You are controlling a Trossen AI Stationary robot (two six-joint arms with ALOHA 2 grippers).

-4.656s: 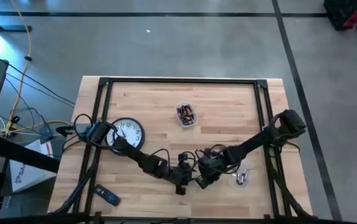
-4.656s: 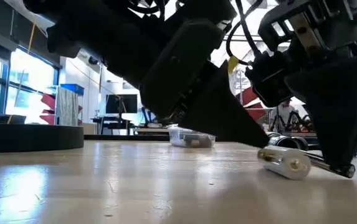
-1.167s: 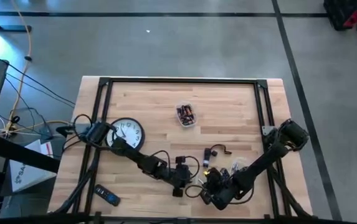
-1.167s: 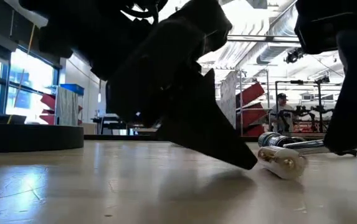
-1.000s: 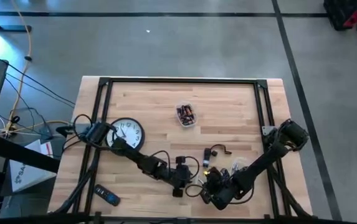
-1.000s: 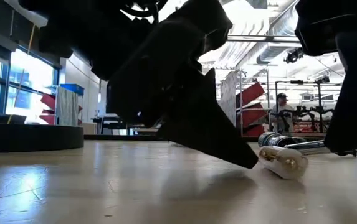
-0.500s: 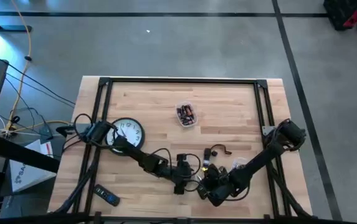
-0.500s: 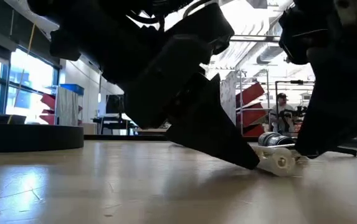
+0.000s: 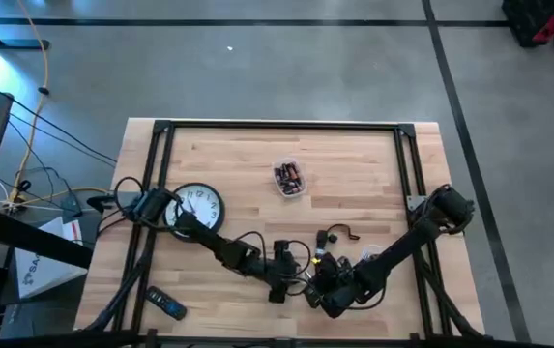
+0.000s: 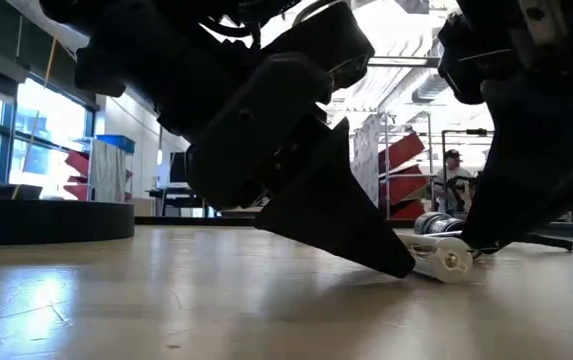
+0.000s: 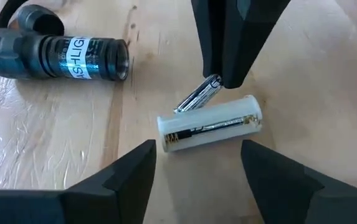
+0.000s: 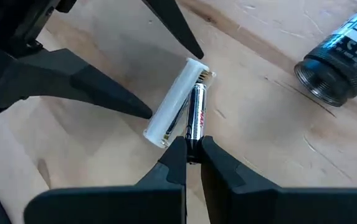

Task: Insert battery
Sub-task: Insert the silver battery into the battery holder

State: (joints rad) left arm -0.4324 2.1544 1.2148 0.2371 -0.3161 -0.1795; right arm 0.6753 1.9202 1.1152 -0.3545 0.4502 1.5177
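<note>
My right gripper (image 12: pixel 192 152) pinches a battery (image 12: pixel 196 118) tight, laying it against the white battery holder (image 11: pixel 210 131) on the table (image 9: pixel 354 164). Left gripper (image 11: pixel 197 174) spread wide around it; flashlight (image 11: pixel 47 55) nearby, contact seemingly made.

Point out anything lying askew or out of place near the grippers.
The right gripper pinches a battery that lies slanted against the white battery holder, not seated in it. The flashlight body lies on its side, open-ended.
</note>
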